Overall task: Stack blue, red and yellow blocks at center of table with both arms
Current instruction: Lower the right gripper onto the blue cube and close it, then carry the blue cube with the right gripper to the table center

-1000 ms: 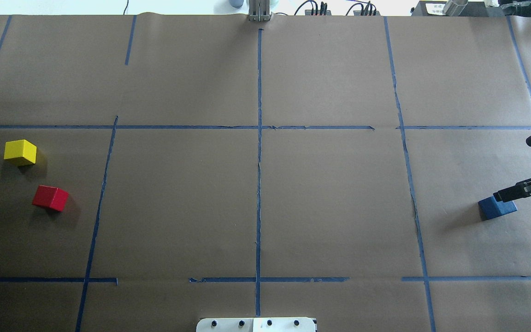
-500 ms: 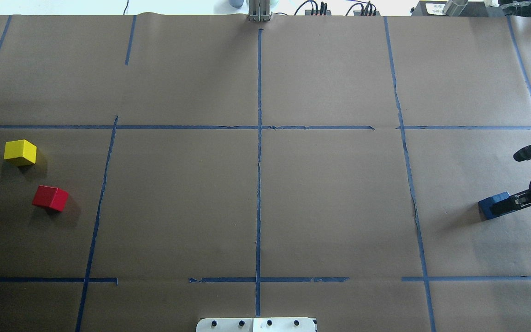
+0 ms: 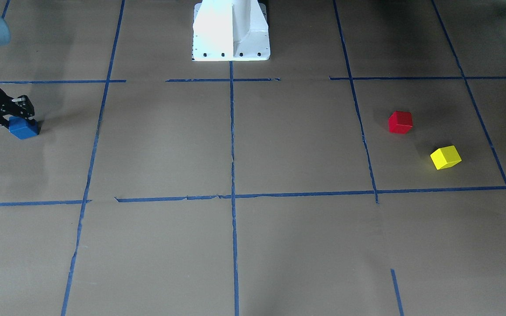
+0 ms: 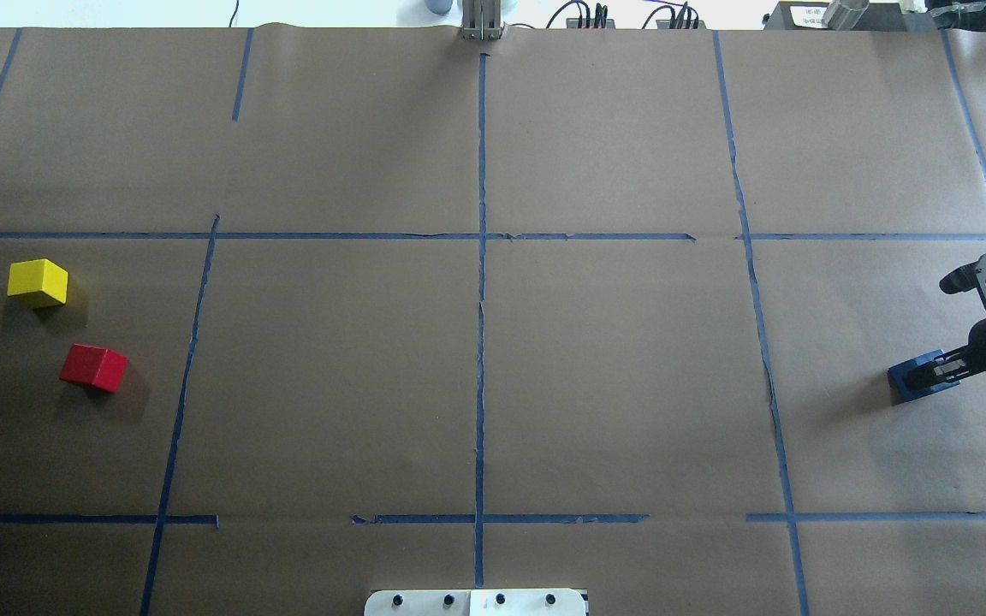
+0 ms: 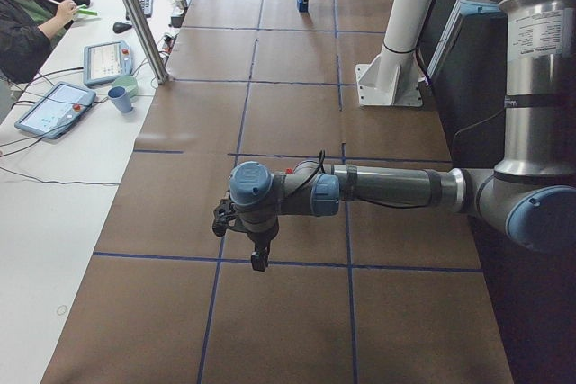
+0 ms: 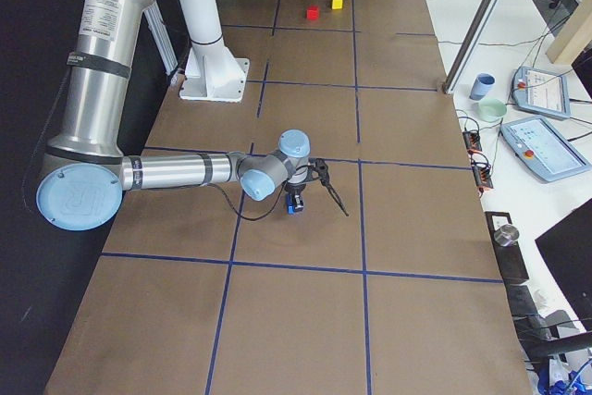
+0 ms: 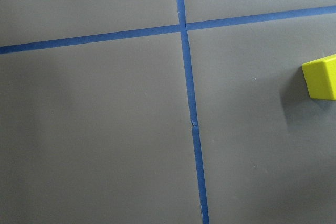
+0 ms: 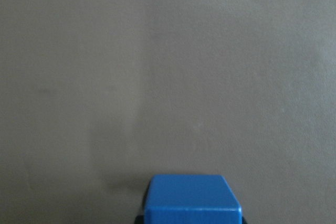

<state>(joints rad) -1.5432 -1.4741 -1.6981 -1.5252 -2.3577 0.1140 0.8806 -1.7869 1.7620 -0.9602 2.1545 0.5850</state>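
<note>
- Your right gripper [image 4: 921,376] is down over the blue block [image 3: 24,130], which sits between its fingers; you cannot tell whether they clamp it.
- Your left gripper [image 5: 259,261] hangs above the table, with the yellow block [image 7: 321,77] off to its side; how far it is open cannot be told.

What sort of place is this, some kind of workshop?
Probably a robotics research lab. A robot arm reaches over a paper-covered table gridded with blue tape to a blue block, and a person is nearby with touchscreen control tablets.
</note>
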